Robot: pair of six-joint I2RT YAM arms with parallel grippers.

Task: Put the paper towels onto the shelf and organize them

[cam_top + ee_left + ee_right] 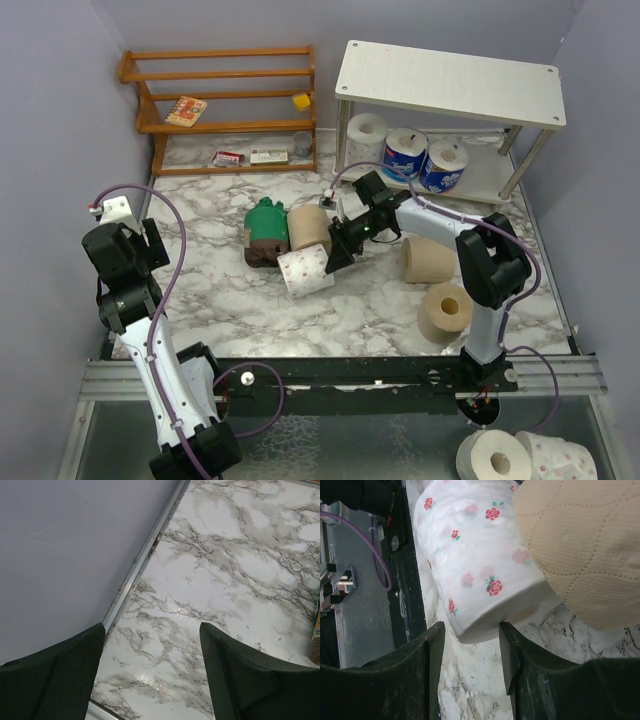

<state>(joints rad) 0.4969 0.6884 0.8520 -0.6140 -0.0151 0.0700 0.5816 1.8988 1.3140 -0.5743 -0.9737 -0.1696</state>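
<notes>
Top view looks down from behind over the whole bench [220, 300]; wrist views hug it, the right sharing the flowered roll [480, 560].

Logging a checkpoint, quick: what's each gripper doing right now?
Left gripper: open, empty.
Right gripper: open, at the rose-print roll, not gripping it.

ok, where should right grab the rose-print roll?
Probably by the wall at its near end, one finger in the core hole and one outside, coming from the shelf side, as the right gripper points. The rose-print roll lies on its side; the tan roll crowds its far part, while the near end looks free.
</notes>
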